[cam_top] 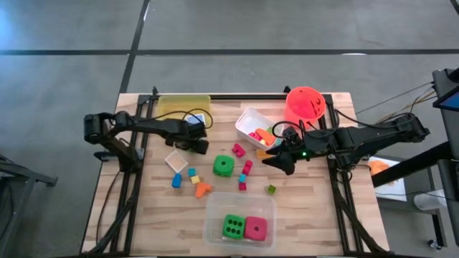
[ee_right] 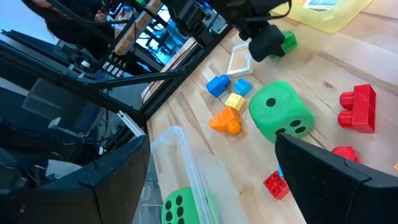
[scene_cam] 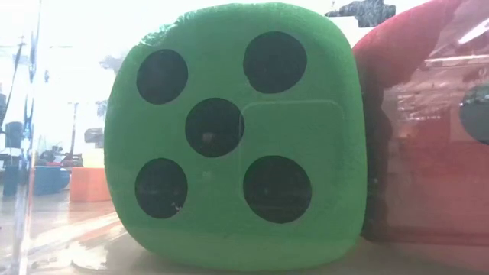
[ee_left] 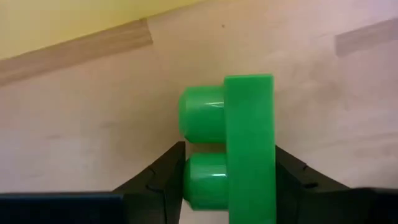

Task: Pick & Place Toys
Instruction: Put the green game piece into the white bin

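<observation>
The left gripper (ee_left: 227, 186) sits low over the wooden desk (cam_top: 308, 215) just in front of the yellow tub (cam_top: 183, 107), and its fingers (ee_left: 158, 180) are closed onto a green block (ee_left: 239, 149), one dark finger pressed against each side of it; in the right wrist view the same green block shows at that gripper's tip beside the yellow tub. The right gripper (cam_top: 287, 159) hovers near the white tub (cam_top: 247, 120) and the orange bucket (cam_top: 305, 106), its fingers spread wide and holding nothing. On the bare desk between the arms lie the loose toys: a green die (cam_top: 224, 166), a pale square tile (cam_top: 176, 160), a blue block (cam_top: 176, 181), a yellow block (cam_top: 195, 179), an orange block (cam_top: 203, 189), several pink and red blocks (cam_top: 245, 172), and a small green block (cam_top: 272, 189) off to the right. The white tub holds more pink and orange pieces. The clear tub (cam_top: 215, 208) at the near edge contains a green die and a pink die (cam_top: 255, 228) side by side; the low view looks straight at that green die's five-dot face. No brand, label or writing can be read anywhere on the toys or the tubs.
</observation>
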Action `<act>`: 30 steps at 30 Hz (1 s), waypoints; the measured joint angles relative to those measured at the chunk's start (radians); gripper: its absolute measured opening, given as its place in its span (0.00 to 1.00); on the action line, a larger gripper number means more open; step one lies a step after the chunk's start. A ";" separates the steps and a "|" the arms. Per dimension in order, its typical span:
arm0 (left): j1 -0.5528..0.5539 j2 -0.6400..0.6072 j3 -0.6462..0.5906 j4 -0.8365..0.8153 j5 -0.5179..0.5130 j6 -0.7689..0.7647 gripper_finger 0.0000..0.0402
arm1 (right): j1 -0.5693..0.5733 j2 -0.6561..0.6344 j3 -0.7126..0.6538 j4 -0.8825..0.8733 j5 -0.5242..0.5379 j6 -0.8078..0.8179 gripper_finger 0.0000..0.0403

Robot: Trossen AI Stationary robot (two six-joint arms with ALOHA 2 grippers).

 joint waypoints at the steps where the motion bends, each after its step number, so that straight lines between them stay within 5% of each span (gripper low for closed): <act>1: 0.000 -0.015 0.004 -0.009 0.012 0.000 0.38 | 0.000 0.000 0.000 0.000 0.000 0.001 0.84; 11: -0.003 -0.304 0.006 0.057 0.168 -0.004 0.38 | -0.001 0.017 0.000 0.035 0.029 -0.019 0.84; 18: -0.020 -0.498 0.006 0.423 0.322 -0.015 0.38 | -0.038 0.117 0.000 0.258 0.031 0.050 0.84; 23: -0.071 -0.524 0.010 0.679 0.320 -0.054 0.38 | -0.076 0.198 0.000 0.532 0.027 0.071 0.84; 30: -0.150 -0.472 0.046 0.732 0.276 -0.063 0.38 | -0.119 0.283 0.000 0.729 0.027 0.183 0.84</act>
